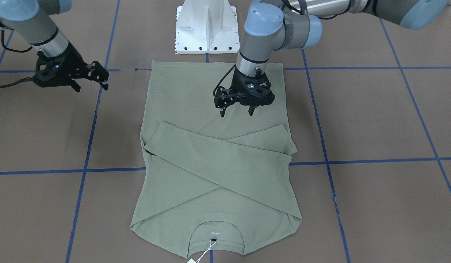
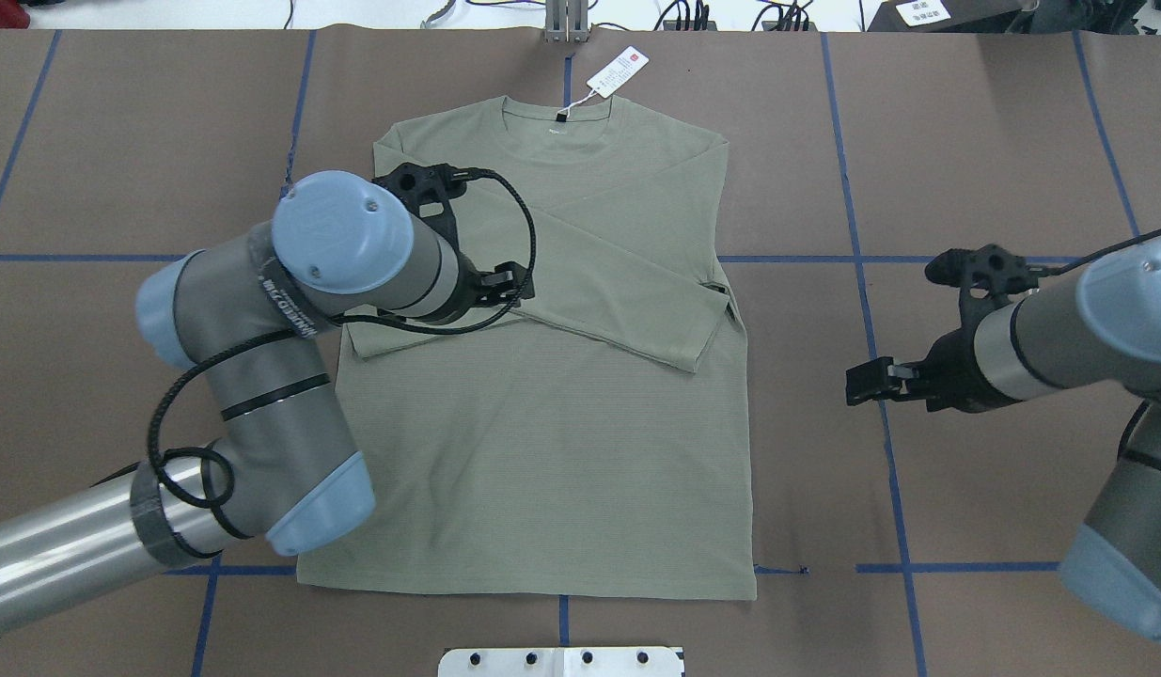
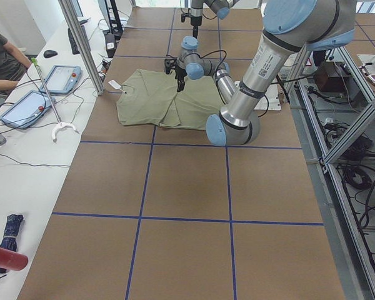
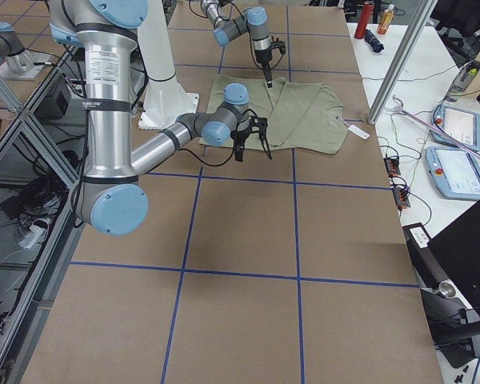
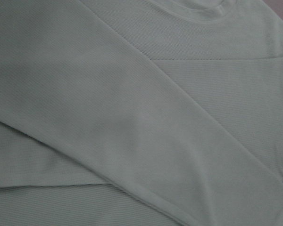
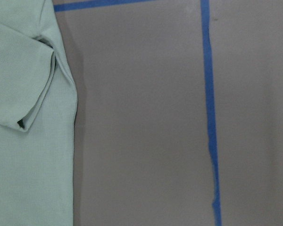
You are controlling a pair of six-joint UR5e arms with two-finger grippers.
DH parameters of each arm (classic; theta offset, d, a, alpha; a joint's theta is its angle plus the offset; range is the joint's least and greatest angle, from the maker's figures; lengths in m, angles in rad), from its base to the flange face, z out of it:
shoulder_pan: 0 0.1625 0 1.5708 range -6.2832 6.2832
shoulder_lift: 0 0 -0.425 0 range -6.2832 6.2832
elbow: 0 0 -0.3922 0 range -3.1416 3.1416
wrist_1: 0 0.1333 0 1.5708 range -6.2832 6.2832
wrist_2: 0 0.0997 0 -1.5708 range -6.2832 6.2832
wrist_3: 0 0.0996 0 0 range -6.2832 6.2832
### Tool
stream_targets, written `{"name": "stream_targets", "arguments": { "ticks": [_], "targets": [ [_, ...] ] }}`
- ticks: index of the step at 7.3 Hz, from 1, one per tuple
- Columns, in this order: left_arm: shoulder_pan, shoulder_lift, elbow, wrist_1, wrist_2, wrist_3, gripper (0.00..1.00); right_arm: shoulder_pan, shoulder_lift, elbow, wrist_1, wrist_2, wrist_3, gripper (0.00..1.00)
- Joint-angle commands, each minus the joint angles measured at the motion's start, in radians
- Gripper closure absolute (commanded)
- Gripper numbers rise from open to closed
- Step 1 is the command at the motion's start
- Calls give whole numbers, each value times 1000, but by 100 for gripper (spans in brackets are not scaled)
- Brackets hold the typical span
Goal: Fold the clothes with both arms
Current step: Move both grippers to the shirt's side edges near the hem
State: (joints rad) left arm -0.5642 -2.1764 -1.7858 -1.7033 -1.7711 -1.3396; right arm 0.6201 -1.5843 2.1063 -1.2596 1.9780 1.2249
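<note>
The sage-green shirt lies flat on the brown table, neck away from the robot, hem toward its base. Both sleeves are folded across the chest and cross each other. A white hang tag lies past the collar. My left gripper hovers open well above the shirt's body near the crossed sleeves, holding nothing. In the left wrist view only shirt fabric shows. My right gripper is open and empty over bare table, beside the shirt's edge.
The white pedestal base stands at the hem end of the shirt. Blue tape lines grid the table. A side bench holds tablets, and a seated person is beside it.
</note>
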Motion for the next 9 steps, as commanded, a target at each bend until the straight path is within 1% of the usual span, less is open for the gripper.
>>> {"name": "stream_targets", "arguments": {
  "ticks": [1, 2, 3, 4, 5, 7, 9],
  "targets": [
    [-11, 163, -159, 36, -7, 101, 0, -236, -3, 67, 2, -193, 202, 0],
    [-16, 212, -206, 36, -13, 126, 0, -341, -3, 78, 0, -288, 285, 0],
    [-17, 225, -219, 36, -13, 126, 0, -441, 0, 75, -9, -362, 342, 0],
    [-17, 225, -219, 36, -14, 126, 0, -486, 1, 69, -11, -390, 347, 0],
    [-17, 225, -225, 36, -14, 125, 0, -512, 7, 57, -29, -393, 349, 0],
    [-16, 225, -234, 36, -14, 122, 0, -525, 145, 3, -146, -389, 347, 0],
    [-17, 225, -238, 36, -14, 120, 0, -525, 155, -23, -150, -381, 346, 0]
  ]
}}
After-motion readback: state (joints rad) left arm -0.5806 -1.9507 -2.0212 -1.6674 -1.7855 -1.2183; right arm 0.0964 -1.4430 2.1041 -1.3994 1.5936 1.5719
